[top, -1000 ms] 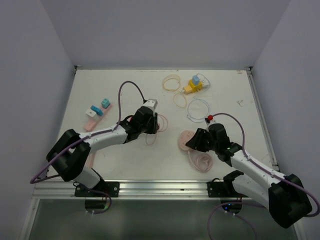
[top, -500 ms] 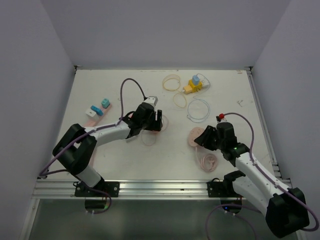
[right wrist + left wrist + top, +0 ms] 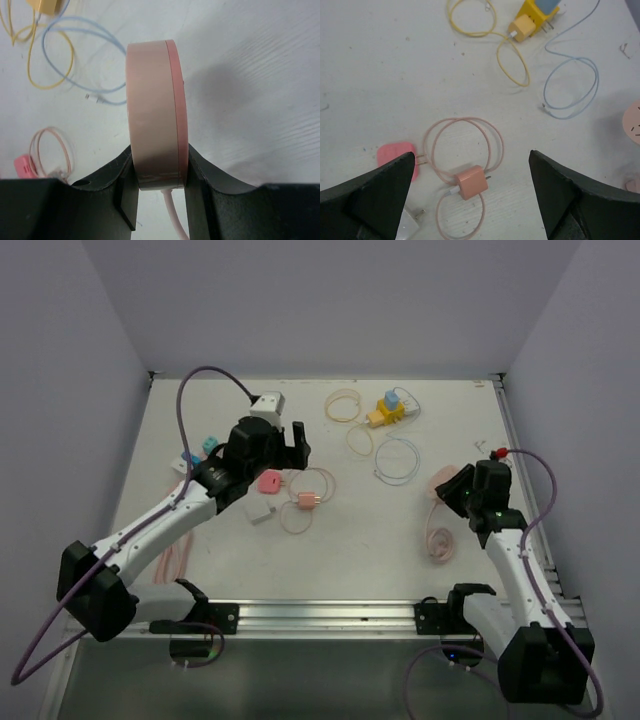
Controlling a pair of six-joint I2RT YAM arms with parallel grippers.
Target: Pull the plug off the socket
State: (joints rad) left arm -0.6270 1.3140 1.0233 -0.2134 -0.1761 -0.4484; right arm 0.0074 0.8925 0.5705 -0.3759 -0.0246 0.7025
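Lying beyond plug [image 3: 471, 182]: yellow cable [image 3: 470, 35] (looped)

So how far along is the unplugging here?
Done: the pink cube plug lies on the table, clear of the round pink socket. In hand: the right pincer grips that socket; the left pincer hangs open over the plug. Left: perhaps setting the socket down.

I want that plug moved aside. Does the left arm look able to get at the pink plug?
Likely yes: the left pincer hangs open directly over the pink plug, with only its own thin cable looped around it.
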